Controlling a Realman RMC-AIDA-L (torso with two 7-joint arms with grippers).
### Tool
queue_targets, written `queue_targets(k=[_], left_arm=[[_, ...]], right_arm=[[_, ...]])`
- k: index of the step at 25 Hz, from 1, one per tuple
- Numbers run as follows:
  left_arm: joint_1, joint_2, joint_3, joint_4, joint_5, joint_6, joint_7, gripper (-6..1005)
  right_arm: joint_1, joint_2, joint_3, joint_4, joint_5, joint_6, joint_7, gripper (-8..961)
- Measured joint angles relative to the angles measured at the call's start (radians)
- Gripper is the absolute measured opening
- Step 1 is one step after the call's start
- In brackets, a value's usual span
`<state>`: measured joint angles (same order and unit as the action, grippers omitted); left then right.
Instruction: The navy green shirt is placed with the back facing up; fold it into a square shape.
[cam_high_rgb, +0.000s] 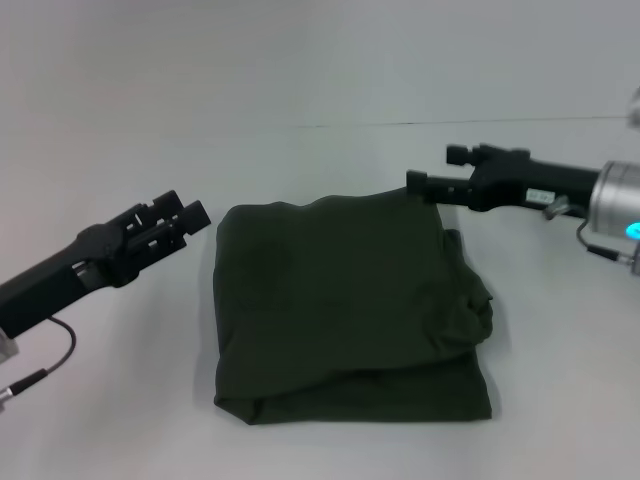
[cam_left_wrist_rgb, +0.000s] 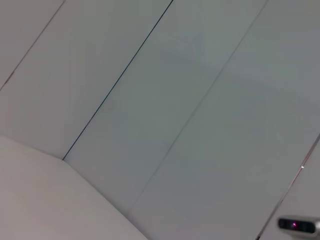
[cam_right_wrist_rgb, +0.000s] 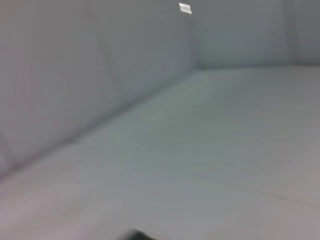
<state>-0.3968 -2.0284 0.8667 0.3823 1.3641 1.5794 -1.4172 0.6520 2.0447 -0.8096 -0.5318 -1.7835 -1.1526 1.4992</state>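
The navy green shirt (cam_high_rgb: 350, 300) lies in the middle of the white table, folded into a rough square with bunched fabric along its right side. My right gripper (cam_high_rgb: 415, 182) reaches in from the right to the shirt's far right corner. Its fingers are open above the fabric edge, which rises slightly toward them. My left gripper (cam_high_rgb: 185, 215) hovers just off the shirt's far left corner, apart from the cloth, with its fingers open and nothing between them. Neither wrist view shows the shirt or any fingers.
The white table (cam_high_rgb: 110, 400) extends on all sides of the shirt and meets a pale wall (cam_high_rgb: 320, 60) behind it. A cable (cam_high_rgb: 60, 350) hangs under my left arm. The wrist views show mostly wall panels and table surface.
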Motion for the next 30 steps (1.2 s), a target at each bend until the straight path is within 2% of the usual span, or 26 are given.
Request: queue_targets(k=[5, 8, 14, 21, 30], left_arm=[[-0.009, 0.023, 0.000, 0.002, 0.002, 0.006, -0.004, 791], [-0.009, 0.034, -0.006, 0.014, 0.003, 0.007, -0.013, 791], [-0.005, 0.044, -0.026, 0.026, 0.004, 0.018, -0.018, 792], [-0.008, 0.049, -0.037, 0.026, 0.004, 0.016, -0.029, 792], [-0.012, 0.052, -0.066, 0.026, 0.004, 0.019, -0.042, 791]], right_arm=[[0.029, -0.064, -0.053, -0.117, -0.102, -0.246, 0.232, 942], [0.075, -0.086, -0.095, -0.187, -0.207, -0.325, 0.380, 942], [0.160, -0.071, -0.154, -0.271, -0.440, -0.385, 0.539, 942], [0.214, -0.025, -0.232, -0.261, -0.617, -0.386, 0.576, 942], [0.224, -0.023, -0.236, -0.261, -0.778, -0.459, 0.615, 942]])
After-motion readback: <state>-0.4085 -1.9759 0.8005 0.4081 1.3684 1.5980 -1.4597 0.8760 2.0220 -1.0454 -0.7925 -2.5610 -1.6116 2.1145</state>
